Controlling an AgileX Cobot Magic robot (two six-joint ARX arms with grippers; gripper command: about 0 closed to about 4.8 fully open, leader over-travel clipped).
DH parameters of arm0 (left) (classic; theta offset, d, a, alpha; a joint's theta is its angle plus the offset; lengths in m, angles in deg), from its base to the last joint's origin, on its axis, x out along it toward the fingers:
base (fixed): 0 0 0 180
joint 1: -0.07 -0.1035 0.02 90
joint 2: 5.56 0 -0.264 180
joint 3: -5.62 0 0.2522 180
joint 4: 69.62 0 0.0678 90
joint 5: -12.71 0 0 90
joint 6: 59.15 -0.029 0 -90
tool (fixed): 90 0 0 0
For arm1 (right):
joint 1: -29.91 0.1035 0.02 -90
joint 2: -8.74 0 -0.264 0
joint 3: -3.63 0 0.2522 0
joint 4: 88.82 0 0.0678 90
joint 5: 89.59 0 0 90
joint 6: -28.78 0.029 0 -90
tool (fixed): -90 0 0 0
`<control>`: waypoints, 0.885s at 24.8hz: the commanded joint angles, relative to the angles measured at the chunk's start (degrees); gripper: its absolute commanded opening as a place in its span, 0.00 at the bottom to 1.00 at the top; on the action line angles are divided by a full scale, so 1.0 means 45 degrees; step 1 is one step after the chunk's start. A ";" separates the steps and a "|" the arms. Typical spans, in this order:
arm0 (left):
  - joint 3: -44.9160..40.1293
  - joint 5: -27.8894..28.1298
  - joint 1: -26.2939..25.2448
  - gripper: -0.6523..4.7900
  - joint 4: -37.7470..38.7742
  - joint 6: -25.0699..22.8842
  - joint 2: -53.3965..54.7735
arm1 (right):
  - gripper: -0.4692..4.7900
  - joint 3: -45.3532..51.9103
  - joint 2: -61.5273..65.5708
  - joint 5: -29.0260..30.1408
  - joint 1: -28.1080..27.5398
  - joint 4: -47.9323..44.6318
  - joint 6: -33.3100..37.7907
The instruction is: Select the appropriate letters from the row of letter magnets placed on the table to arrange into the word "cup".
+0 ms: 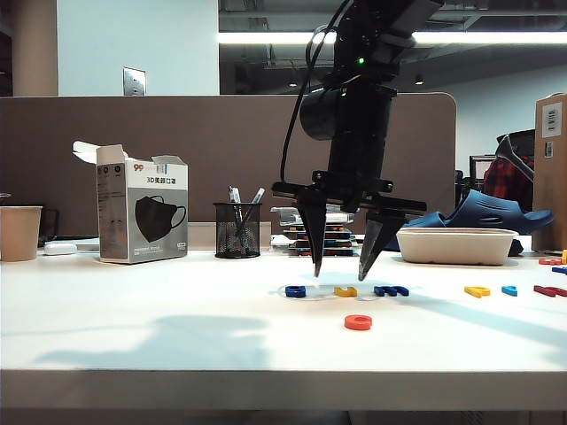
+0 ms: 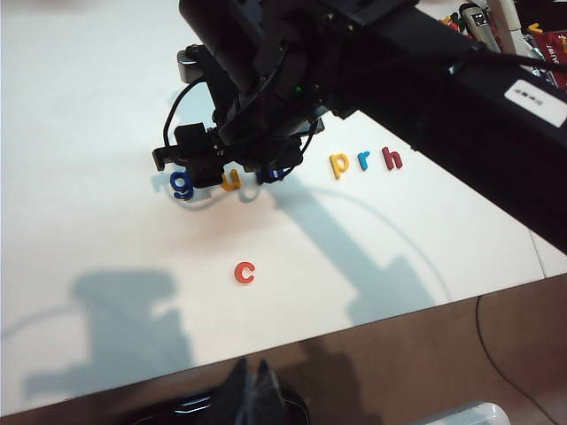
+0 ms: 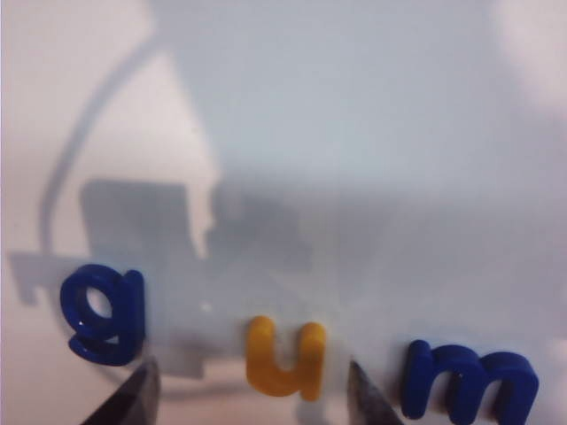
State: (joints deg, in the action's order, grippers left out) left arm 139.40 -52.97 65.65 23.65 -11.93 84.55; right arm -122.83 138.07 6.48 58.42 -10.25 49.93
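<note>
So nearest the front edge of the plain white smooth surface (image 1: 133, 354) sits the small flat red-orange plastic "c" magnet (image 1: 358, 322), on its own and clearly apart from the rest. Just behind it is the row of little plastic letters: a dark blue "g" (image 1: 295, 290), a yellow "u" (image 1: 345, 290), a dark blue "m" (image 1: 391, 289), then off to the right a yellow "p" (image 1: 477, 290), a light blue "r" (image 1: 509, 289) and a dark red "h" (image 1: 549, 289). The right tool (image 1: 339, 266) hangs straight down over the yellow "u", its two dark pointed fingertips (image 3: 133, 397) spread fairly wide with one on each side of the letter, in the gaps next to the "g" and the "m". It isn't gripping anything as far as I can see, and the tips look like they sit just above the surface. The left tool (image 2: 252, 390) only shows as a dark tip at the edge of its own camera, well back from the letters near the surface's front edge, and its jaws look closed together with nothing in them. At the back there's a black mesh pen cup (image 1: 236, 230), a grey face mask box (image 1: 142, 208) and a cream oval tray (image 1: 456, 245).
</note>
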 commanded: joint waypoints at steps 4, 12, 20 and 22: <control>0.0029 0.0112 0.0005 0.11 -0.0117 -0.0058 -0.0029 | 0.61 -0.0005 -0.0073 0.0010 0.0019 -0.0063 0.0063; 0.0029 0.0112 0.0005 0.11 -0.0117 -0.0058 -0.0029 | 0.61 0.0000 -0.0005 -0.0039 0.0068 -0.0092 0.0233; 0.0029 0.0112 0.0005 0.11 -0.0117 -0.0058 -0.0029 | 0.61 0.0000 0.0000 -0.0427 0.0078 -0.0146 0.0301; 0.0029 0.0112 0.0005 0.11 -0.0117 -0.0058 -0.0029 | 0.61 0.0000 0.0000 -0.0461 0.0078 -0.0155 0.0393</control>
State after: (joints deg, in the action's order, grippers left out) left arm 139.40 -52.97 65.65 23.65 -11.93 84.57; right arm -122.83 138.12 4.70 58.73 -10.71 51.04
